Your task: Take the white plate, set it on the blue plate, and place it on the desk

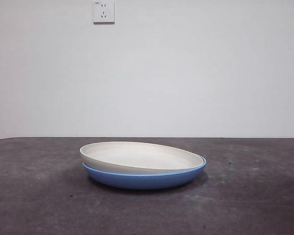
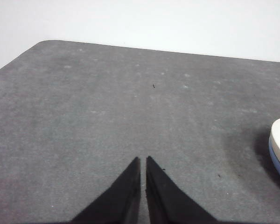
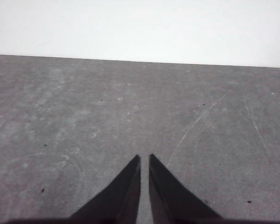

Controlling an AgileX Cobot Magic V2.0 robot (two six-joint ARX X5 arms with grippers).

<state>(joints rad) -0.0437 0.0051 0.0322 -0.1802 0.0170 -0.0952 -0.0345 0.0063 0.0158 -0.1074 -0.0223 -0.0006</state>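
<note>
The white plate (image 1: pixel 139 157), matte cream with a low curved rim, sits nested in the glossy blue plate (image 1: pixel 147 179), slightly tilted, near the middle of the mottled grey-brown desk (image 1: pixel 255 200). The left gripper (image 2: pixel 143 159) and right gripper (image 3: pixel 144 157) hover over bare desk, jaws nearly together, holding nothing. A wall socket (image 1: pixel 103 11) sits behind

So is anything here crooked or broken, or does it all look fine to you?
One small thing: the white plate does not sit level in the blue plate. In the front view its left rim rides higher and pokes out past the blue rim, so it looks tilted. Nothing looks spilled or cracked, and both grippers wait away from the plates.
</note>
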